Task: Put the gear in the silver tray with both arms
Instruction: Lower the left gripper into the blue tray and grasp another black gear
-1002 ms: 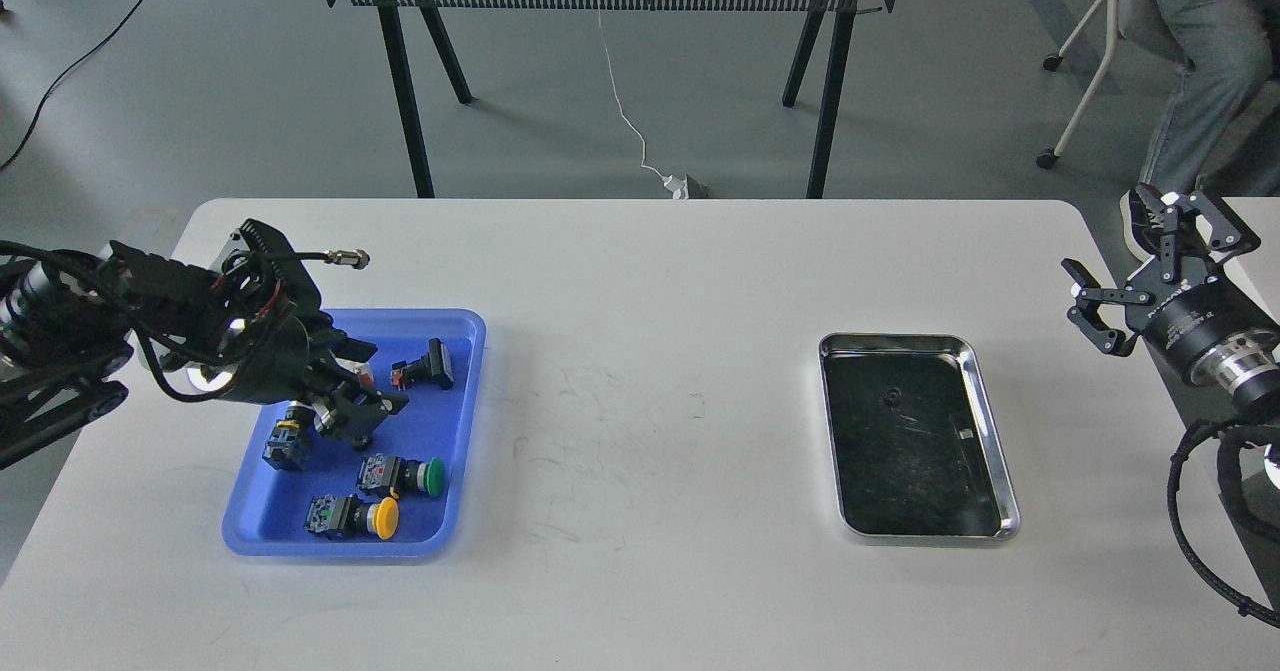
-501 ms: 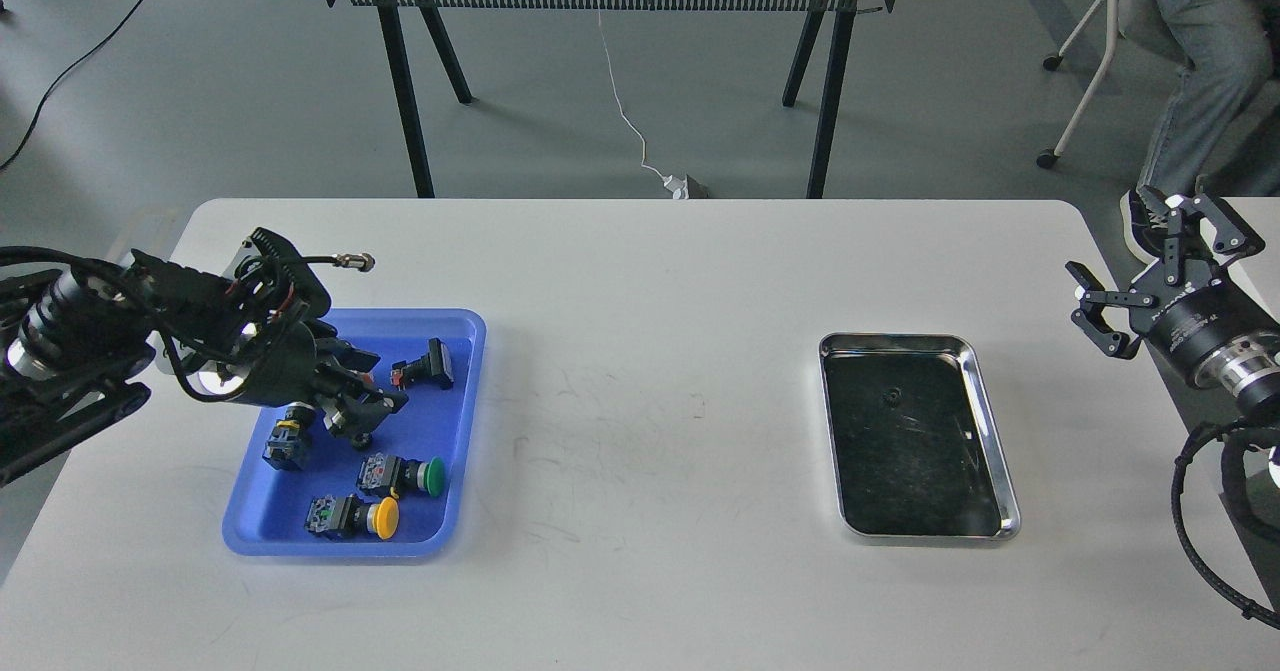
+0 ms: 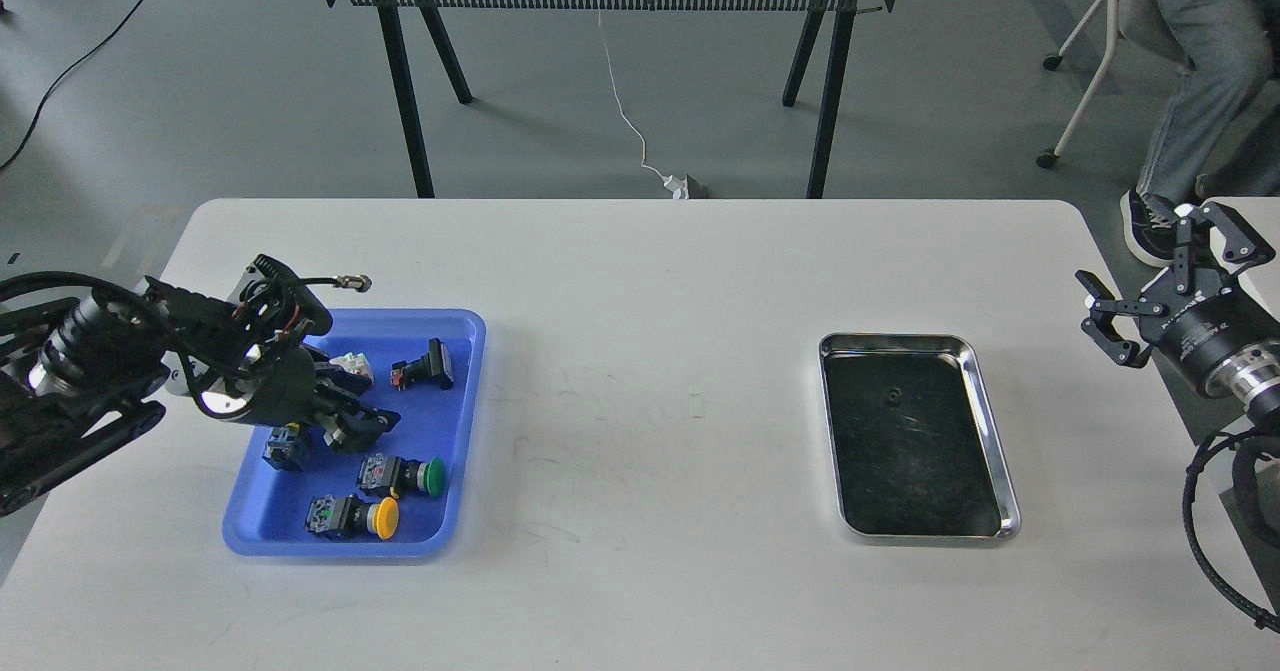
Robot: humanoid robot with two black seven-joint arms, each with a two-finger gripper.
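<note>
A wide white table with rounded corners [image 3: 640, 281] filled the head view. Near its left edge lay a shallow blue plastic tray [image 3: 465, 411] holding several small push-button switch parts: one with a green round cap [image 3: 431, 476], one with a yellow round cap [image 3: 382, 517], a black one near the tray's far side [image 3: 428, 365], a small white piece [image 3: 350, 364] and a dark blue-bodied one [image 3: 282, 448] toward the left edge.

The left black two-finger gripper [image 3: 350, 429] was down inside the blue tray, among the parts. Its fingers were dark and crowded against the parts, so whether they were apart, together or holding anything could not be told.

The task's rectangular shiny steel tray with a dark scratched bottom [image 3: 990, 421] sat toward the table's right edge, well apart from the blue tray. It looked empty apart from a tiny dark speck.

The right black two-finger gripper [image 3: 1165, 276] hung off the table's right edge, beyond the steel tray, with its fingers spread wide and nothing between them.

Judging from this, the pick was the risk. The parts lay close together, so the fingers could nudge a neighbour, catch two at once, or pinch a rounded cap that slips out. A loose hold could drop the part during the long carry across the table.
</note>
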